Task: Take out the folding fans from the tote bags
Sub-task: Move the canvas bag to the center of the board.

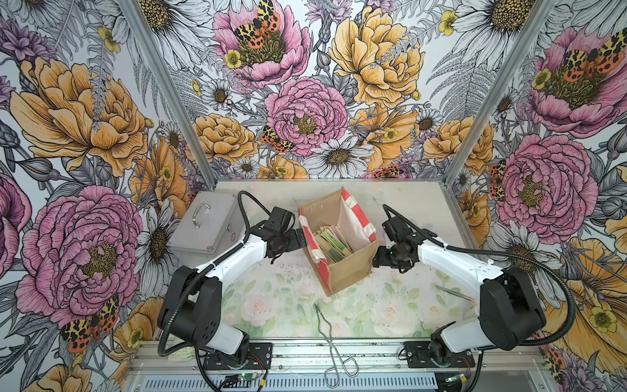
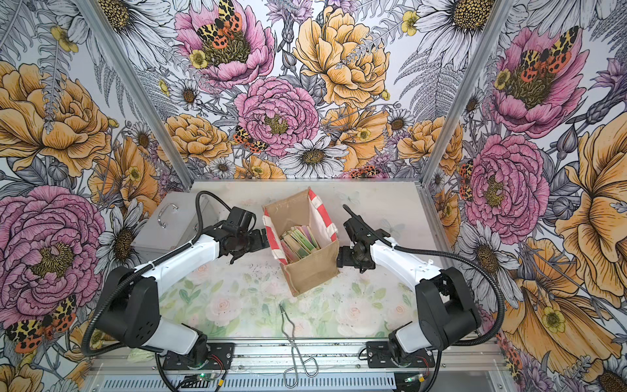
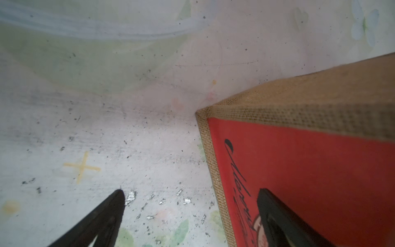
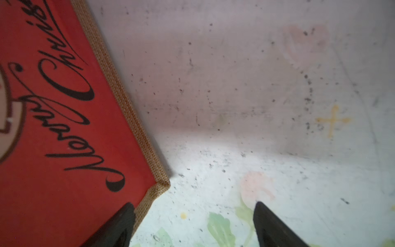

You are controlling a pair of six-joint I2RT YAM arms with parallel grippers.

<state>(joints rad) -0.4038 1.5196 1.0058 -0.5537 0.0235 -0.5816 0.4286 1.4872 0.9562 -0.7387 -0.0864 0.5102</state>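
Bags: one tote bag [image 1: 351, 273], boxy tan jute with red-and-white striped sides. It stands upright in the middle of both top views [image 2: 314, 271] with its mouth gaping upward. The folding fans [image 1: 334, 244] lie packed at its bottom as a bundle of pale slats with green and pink leaves. They overlap too tightly for a sure count, though several edges show [image 2: 300, 242]. The bag's tall walls ring them, so they show only through the mouth.

There are two grippers, one on each side of the bag. The left gripper [image 1: 296, 239] hangs just beside the striped side at centre-left. Its wrist view shows the claw spread wide and empty, with one finger [image 3: 100, 222] over bare table [image 3: 106, 107]. The other finger [image 3: 284, 220] is in front of the bag's red lettered panel [image 3: 320, 166]; whether it touches cannot be told. The right gripper [image 1: 378, 258] sits close to the bag's opposite side at centre-right. Its claw is slightly less wide apart and holds nothing. One of its fingers [image 4: 115, 228] crosses the red panel near the bag's corner, and the other [image 4: 275, 228] is over the table.

One grey metal case [image 1: 207, 227] stands at middle-left, its near corner overlapped by the left arm. One pair of metal tongs [image 1: 330, 339] lies at lower middle, running from the table onto the front rail. One slim metal tool [image 1: 454, 293] lies at right, partly hidden by the right arm and too small to name. Each wrist view shows one yellow cross [image 3: 82, 166] painted on the table [image 4: 332, 119].
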